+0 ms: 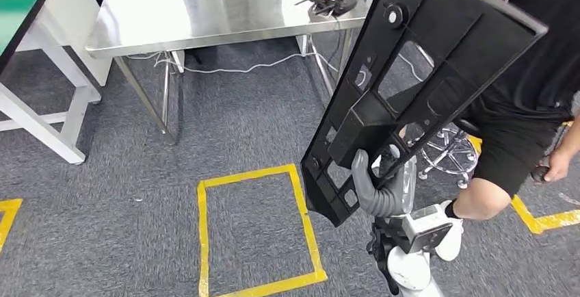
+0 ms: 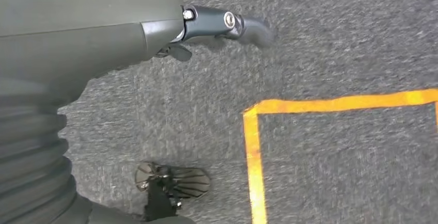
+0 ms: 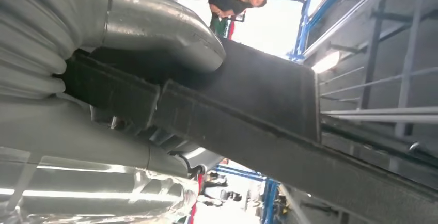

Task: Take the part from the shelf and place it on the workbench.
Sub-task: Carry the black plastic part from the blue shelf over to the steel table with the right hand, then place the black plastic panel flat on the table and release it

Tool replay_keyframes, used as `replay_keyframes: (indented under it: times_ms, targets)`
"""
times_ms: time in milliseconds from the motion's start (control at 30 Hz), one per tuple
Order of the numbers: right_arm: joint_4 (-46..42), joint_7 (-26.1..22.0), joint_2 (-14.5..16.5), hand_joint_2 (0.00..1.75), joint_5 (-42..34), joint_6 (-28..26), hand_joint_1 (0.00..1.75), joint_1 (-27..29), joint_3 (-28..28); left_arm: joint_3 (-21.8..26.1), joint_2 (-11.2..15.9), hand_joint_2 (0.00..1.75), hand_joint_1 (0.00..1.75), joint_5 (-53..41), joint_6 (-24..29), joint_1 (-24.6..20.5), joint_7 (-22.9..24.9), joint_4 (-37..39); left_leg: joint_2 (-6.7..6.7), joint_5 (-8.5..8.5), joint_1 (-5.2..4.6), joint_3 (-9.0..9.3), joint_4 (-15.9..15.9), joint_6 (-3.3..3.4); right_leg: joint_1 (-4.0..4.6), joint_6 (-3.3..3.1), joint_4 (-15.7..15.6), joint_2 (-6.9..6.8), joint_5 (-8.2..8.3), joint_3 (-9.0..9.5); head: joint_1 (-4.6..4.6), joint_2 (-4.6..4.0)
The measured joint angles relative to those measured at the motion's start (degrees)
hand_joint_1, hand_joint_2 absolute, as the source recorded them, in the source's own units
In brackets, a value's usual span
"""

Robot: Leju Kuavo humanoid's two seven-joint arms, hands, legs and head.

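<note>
Part (image 1: 417,71), a black ribbed panel, is off the shelf, clamped in the right hand (image 1: 379,187); placing on the far steel workbench (image 1: 205,9) remains. Left hand (image 2: 103,33) hangs with nothing in it; its fingers are fully spread.

Part (image 1: 417,85): matt black moulded plastic, ribbed, slightly grainy up close. Workbench (image 1: 205,9): brushed, reflective stainless steel top and legs; floor (image 1: 137,228) is rough grey carpet with glossy yellow tape (image 1: 202,235). Right hand (image 1: 379,187): smooth grey rubbery thumb, ribbed grey cover.
</note>
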Motion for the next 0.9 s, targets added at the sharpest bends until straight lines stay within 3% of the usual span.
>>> replay_keyframes:
  times_ms: [67,133,167,233,267,300,333,367,433,500,567,700,733,800,833,867,900]
  targets:
    - [0.1,0.0,0.0,1.75,0.0,0.0,1.75,0.1,0.0,0.0,-0.1,1.75,0.00,0.0,0.0,-0.1,0.1,0.0,-0.25,-0.81,-0.17,0.66,-0.1,0.20,-0.05,-0.66,6.4,-0.01,-2.71,-5.27,0.10,0.01]
    - [0.2,0.0,-0.1,1.75,0.0,0.0,1.75,0.3,0.0,0.0,-0.1,1.75,0.00,0.0,0.1,0.0,0.2,0.0,-0.55,-1.91,-0.22,1.69,0.0,-0.07,-0.11,-0.50,7.2,-0.02,-4.42,-8.30,0.18,0.01]
    - [0.3,0.0,-0.2,1.75,0.0,0.1,1.75,0.3,0.0,0.0,-0.2,1.75,0.00,0.0,0.1,0.1,0.3,0.1,-0.69,-2.54,-0.22,2.41,0.0,-0.32,-0.14,0.03,4.8,-0.04,-3.46,-8.33,0.20,0.01]
    - [0.4,0.0,-0.2,1.75,-0.1,0.2,1.75,0.3,0.0,0.0,-0.3,1.75,0.00,0.0,0.2,0.2,0.4,0.1,-0.87,-4.01,-0.29,3.74,0.4,-0.93,-0.18,1.32,-2.6,-0.24,1.92,-6.79,0.23,0.01]
    - [0.4,0.0,-0.2,1.75,-0.2,0.3,1.75,0.2,0.0,0.0,-0.3,1.75,0.00,0.0,0.2,0.2,0.4,0.1,-0.94,-4.77,-0.39,4.13,0.8,-1.24,-0.09,1.26,-5.6,-0.41,4.26,-5.99,0.25,0.01]
    - [0.5,0.0,-0.2,1.75,-0.3,0.4,1.75,0.2,0.0,0.0,-0.3,1.75,0.00,0.0,0.3,0.2,0.4,0.1,-0.95,-5.46,-0.51,4.27,1.1,-1.58,-0.02,0.81,-7.2,-0.48,5.94,-5.38,0.21,0.01]
    - [0.6,0.0,-0.2,1.75,-0.3,0.5,1.75,0.2,0.0,0.0,-0.3,1.75,0.00,0.0,0.4,0.2,0.4,0.2,-0.93,-5.92,-0.61,4.33,1.4,-1.87,0.04,0.04,-7.6,-0.53,6.62,-5.11,0.22,0.01]
    - [0.6,0.0,-0.2,1.75,-0.4,0.5,1.75,0.2,0.0,0.0,-0.3,1.75,0.00,-0.1,0.4,0.2,0.4,0.2,-0.91,-6.19,-0.64,4.34,1.7,-2.07,0.02,-0.84,-7.6,-0.43,6.35,-4.75,0.21,0.01]
    - [0.6,0.0,-0.1,1.75,-0.4,0.6,1.75,0.2,0.0,0.0,-0.3,1.75,0.00,-0.1,0.6,0.1,0.4,0.2,-0.60,-6.11,-0.49,3.16,4.2,-2.59,-0.42,-1.73,-7.8,-0.29,6.23,-3.92,0.23,0.01]
    - [0.6,0.0,-0.1,1.75,-0.4,0.6,1.75,0.1,0.0,0.0,-0.4,1.75,0.00,-0.2,0.6,0.1,0.4,0.2,-0.09,-6.67,0.01,-0.66,10.3,-3.48,-0.73,-2.47,-8.0,-0.28,5.58,-2.95,0.12,0.01]
    - [0.6,0.0,0.0,1.75,-0.4,0.7,1.75,0.1,0.0,0.0,-0.4,1.75,0.00,-0.2,0.6,0.1,0.4,0.2,0.19,-8.00,0.48,-3.98,15.3,-4.18,-0.73,-2.85,-8.0,-0.30,5.01,-2.44,0.00,0.01]
    - [0.6,0.0,0.0,1.75,-0.4,0.7,1.75,0.1,0.0,0.0,-0.4,1.75,0.00,-0.2,0.6,0.2,0.4,0.2,0.28,-9.71,0.80,-5.89,17.7,-4.56,-0.73,-2.84,-8.0,-0.28,4.61,-2.06,-0.01,0.01]
    - [0.7,0.0,0.0,1.75,-0.4,0.7,1.75,0.1,0.0,0.0,-0.4,1.75,0.00,-0.2,0.7,0.2,0.4,0.2,0.37,-8.45,1.16,-6.15,15.4,-4.78,-0.81,-2.61,-8.0,-0.24,3.71,-0.87,-0.01,0.01]
    - [0.8,0.0,0.0,1.75,-0.4,0.7,1.75,0.1,0.0,0.0,-0.4,1.75,0.00,-0.2,0.7,0.3,0.4,0.2,0.67,-3.43,1.67,-5.96,8.6,-4.90,-0.89,-1.87,-8.2,-0.09,1.54,1.51,-0.12,0.02]
    - [0.8,0.0,0.0,1.75,-0.4,0.7,1.75,0.1,0.0,0.0,-0.4,1.75,0.00,-0.2,0.7,0.4,0.4,0.2,0.84,-0.41,1.64,-4.98,4.3,-4.67,-0.90,-1.36,-8.5,-0.01,0.53,2.69,-0.16,0.02]
    - [0.9,0.0,0.0,1.75,-0.4,0.7,1.75,0.0,0.0,0.0,-0.3,1.75,0.00,-0.2,0.7,0.4,0.4,0.3,0.94,0.39,1.37,-4.65,2.9,-4.26,-0.75,-0.92,-8.7,0.03,0.36,3.19,-0.24,0.02]
    - [0.9,0.0,0.1,1.75,-0.4,0.7,1.75,0.0,0.0,0.0,-0.3,1.75,0.00,-0.2,0.7,0.4,0.4,0.3,1.00,-0.02,1.05,-4.35,2.7,-3.78,-0.57,-0.38,-8.9,0.05,0.43,3.81,-0.27,0.02]
